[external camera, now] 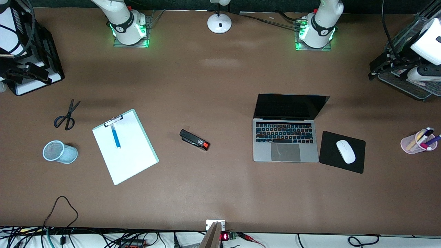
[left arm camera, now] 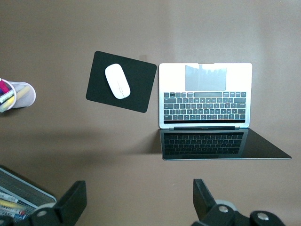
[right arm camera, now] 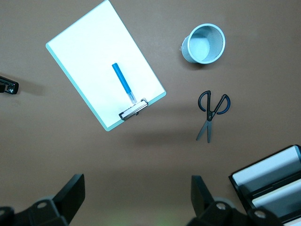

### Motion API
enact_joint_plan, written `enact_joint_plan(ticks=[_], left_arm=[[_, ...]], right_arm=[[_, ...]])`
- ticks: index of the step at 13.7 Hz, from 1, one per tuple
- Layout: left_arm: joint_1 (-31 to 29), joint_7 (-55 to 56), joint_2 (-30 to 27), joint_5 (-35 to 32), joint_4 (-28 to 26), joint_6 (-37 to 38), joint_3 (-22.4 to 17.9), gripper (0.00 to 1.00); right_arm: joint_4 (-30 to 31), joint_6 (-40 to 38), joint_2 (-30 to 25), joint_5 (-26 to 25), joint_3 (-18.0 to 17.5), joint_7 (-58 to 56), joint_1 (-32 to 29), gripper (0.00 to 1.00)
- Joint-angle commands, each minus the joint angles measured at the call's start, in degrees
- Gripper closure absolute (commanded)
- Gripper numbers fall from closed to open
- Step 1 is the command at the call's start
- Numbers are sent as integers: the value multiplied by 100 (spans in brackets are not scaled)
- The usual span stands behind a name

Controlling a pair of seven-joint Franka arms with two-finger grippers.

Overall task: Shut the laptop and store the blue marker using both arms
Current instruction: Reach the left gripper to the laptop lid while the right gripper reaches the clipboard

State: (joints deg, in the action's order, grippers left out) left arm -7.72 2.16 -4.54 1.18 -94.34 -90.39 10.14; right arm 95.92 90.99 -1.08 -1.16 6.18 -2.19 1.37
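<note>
The marker is seen lying on a clipboard toward the right arm's end of the tabletop. The laptop stands open toward the left arm's end. High over them, the right tool and left tool are held wide, empty.

You have bare table around the open laptop except toward the left arm's end, where the mouse pad lies just beside it. Only the clipboard's clip crowds the blue marker.
</note>
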Motion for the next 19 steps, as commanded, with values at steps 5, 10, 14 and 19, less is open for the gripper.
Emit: enact_joint_plan(ticks=[5, 10, 14, 19], left_arm=[[16, -75, 347, -83, 250, 837, 76, 0], [17, 739, 471, -13, -284, 559, 514, 0], [8, 1296, 332, 22, -1048, -29, 832, 0], [-18, 1305, -64, 392, -2244, -1083, 1191, 0]], right_arm=[[-39, -99, -103, -43, -30, 87, -23, 0], [-39, 215, 318, -51, -21, 8, -49, 0], [-126, 428, 723, -34, -21, -1, -58, 0], [-214, 1217, 1566, -25, -56, -580, 12, 0]])
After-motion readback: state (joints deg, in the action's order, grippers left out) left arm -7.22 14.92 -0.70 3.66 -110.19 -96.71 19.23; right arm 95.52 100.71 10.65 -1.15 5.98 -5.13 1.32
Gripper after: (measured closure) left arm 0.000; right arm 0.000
